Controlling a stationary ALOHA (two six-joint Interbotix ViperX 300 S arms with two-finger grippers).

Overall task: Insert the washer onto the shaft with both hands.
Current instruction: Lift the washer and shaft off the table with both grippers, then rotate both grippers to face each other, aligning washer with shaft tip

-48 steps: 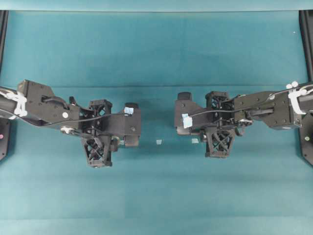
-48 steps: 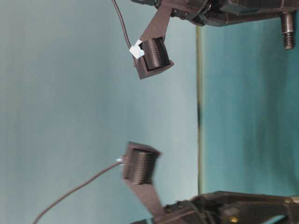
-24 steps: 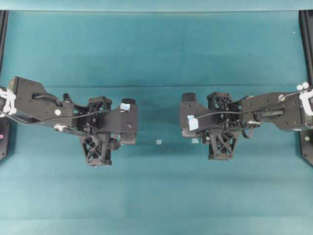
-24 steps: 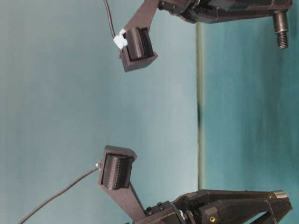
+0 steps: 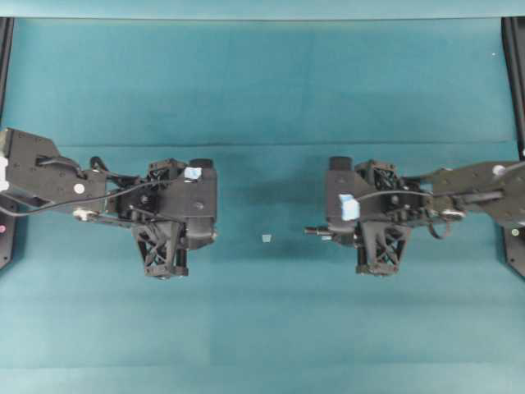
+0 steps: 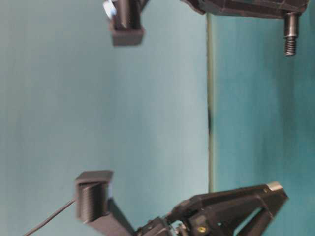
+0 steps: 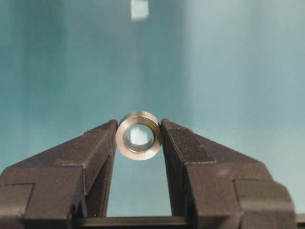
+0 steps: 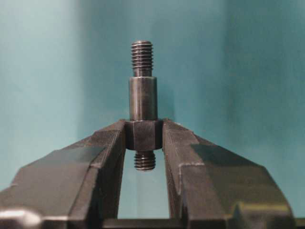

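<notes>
A: Currently, what does the left gripper point(image 7: 139, 143) clamp?
B: The washer point(image 7: 139, 135), bore facing the tape square point(image 5: 267, 238).
A: And beyond the tape square?
B: The right gripper point(image 8: 143, 138) pinches the shaft point(image 8: 142, 102) by its collar.

Washer point(image 7: 138, 135) in left hand point(image 7: 138, 143), shaft point(image 8: 143, 102) in right hand point(image 8: 144, 138), well apart.

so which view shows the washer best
The left wrist view: the washer sits end-on between the left gripper fingers, its hole clear. In the table-level view only a silvery glint shows at that gripper's tip. Overhead, the gripper body hides it. The right wrist view shows only the shaft.
</notes>
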